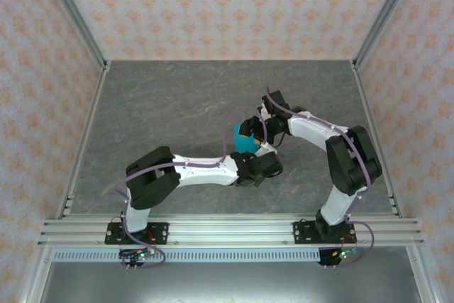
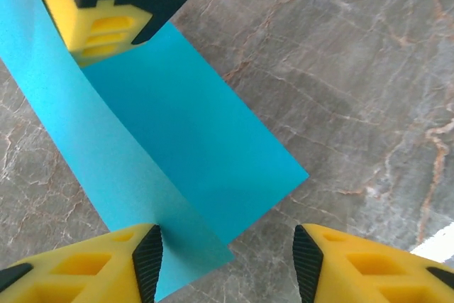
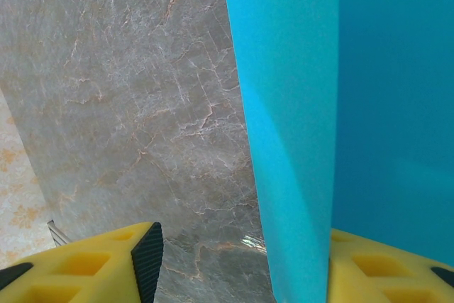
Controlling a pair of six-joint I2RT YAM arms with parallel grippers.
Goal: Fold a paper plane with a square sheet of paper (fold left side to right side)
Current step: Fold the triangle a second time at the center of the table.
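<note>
The thin, bright blue square sheet of paper (image 1: 243, 138) sits a little to the right of the middle of the grey, stone-look table top (image 1: 170, 104). It is bent in two. One part lies flat on the table (image 2: 213, 154) and the other part stands up in a soft curve (image 3: 291, 104).

The left gripper (image 2: 227, 264), yellow with black pads, is at 5 o'clock from the paper. Its fingers are wide apart and pinch nothing. The near corner of the paper lies between them, and the raised edge is just beside the pad (image 2: 149, 257) at 9 o'clock.

The right gripper (image 3: 237, 267), also yellow and black, is at 1 o'clock from the paper. Its fingers are wide apart too. The raised part stands between them, right up against the finger at 3 o'clock.
</note>
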